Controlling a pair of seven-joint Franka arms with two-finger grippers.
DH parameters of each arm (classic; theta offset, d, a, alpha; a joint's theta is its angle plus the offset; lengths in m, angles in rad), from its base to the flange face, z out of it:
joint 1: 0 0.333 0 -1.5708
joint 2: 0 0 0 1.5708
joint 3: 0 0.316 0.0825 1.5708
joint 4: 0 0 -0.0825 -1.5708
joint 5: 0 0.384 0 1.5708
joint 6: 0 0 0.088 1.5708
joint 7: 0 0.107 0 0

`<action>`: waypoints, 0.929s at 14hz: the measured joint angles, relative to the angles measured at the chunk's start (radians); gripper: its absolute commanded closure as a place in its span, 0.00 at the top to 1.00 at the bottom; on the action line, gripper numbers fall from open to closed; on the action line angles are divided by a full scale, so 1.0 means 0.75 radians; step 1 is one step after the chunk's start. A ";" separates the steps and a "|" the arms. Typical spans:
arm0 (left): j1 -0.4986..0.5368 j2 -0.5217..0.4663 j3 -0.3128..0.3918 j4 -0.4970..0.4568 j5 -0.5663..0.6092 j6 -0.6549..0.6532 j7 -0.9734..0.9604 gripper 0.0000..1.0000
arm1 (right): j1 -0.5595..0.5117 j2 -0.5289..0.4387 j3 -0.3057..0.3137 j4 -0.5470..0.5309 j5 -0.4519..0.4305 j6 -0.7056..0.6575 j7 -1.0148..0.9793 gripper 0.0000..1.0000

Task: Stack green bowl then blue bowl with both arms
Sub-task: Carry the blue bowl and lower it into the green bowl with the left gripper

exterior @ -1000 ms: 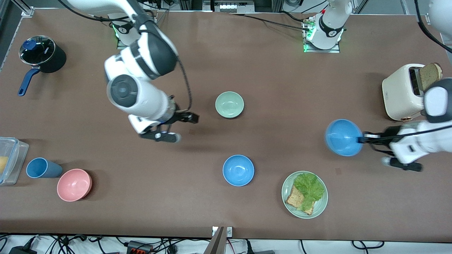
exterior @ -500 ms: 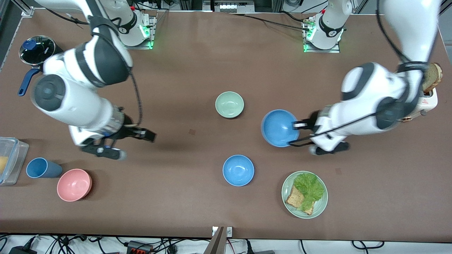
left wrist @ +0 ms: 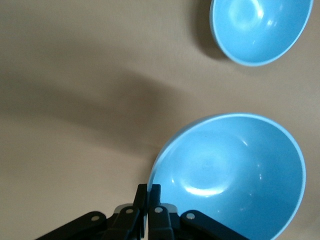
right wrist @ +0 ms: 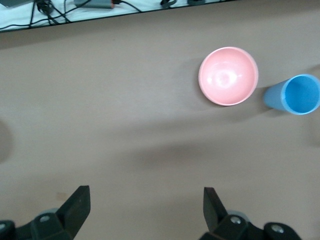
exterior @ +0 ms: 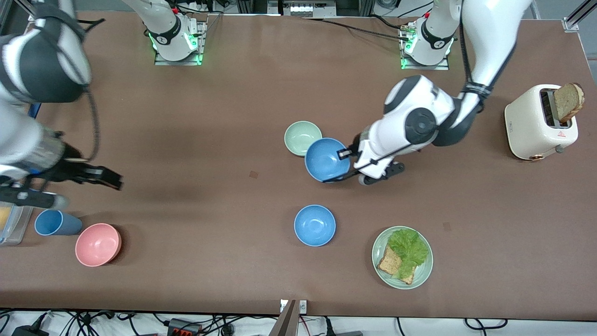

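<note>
The green bowl (exterior: pixel 297 134) sits upright near the table's middle. My left gripper (exterior: pixel 346 155) is shut on the rim of a blue bowl (exterior: pixel 325 160) and holds it tilted in the air. In the front view this bowl overlaps the edge of the green bowl that is nearer the front camera. The left wrist view shows the gripper (left wrist: pixel 148 192) pinching the held bowl (left wrist: pixel 230 175). A second blue bowl (exterior: pixel 315 225) rests on the table nearer the front camera and also shows in the left wrist view (left wrist: pixel 255 30). My right gripper (exterior: pixel 109 178) is open and empty over bare table at the right arm's end; it also shows in the right wrist view (right wrist: pixel 145 205).
A pale green plate (exterior: pixel 422 275) with lettuce and toast lies near the front edge. A toaster (exterior: pixel 536 121) with bread stands at the left arm's end. A pink bowl (exterior: pixel 98 244), a blue cup (exterior: pixel 55 222) and a clear container (exterior: pixel 14 219) sit near the right gripper.
My left arm has carried the blue bowl from the toaster end to the green bowl. My right arm has swung away from the middle toward its own end of the table.
</note>
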 measured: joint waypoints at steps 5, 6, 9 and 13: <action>-0.066 -0.026 -0.049 -0.153 0.000 0.130 -0.105 0.00 | -0.111 -0.070 -0.054 -0.004 0.017 -0.080 -0.278 1.00; -0.077 -0.029 -0.050 -0.178 0.000 0.149 -0.108 0.00 | -0.114 -0.086 -0.065 -0.004 0.017 -0.100 -0.289 1.00; -0.094 -0.030 -0.051 -0.245 0.000 0.241 -0.109 0.00 | -0.112 -0.133 -0.088 -0.008 0.018 -0.172 -0.292 1.00; -0.120 -0.030 -0.051 -0.308 0.012 0.299 -0.109 0.00 | -0.089 -0.162 -0.108 -0.055 0.019 -0.175 -0.292 1.00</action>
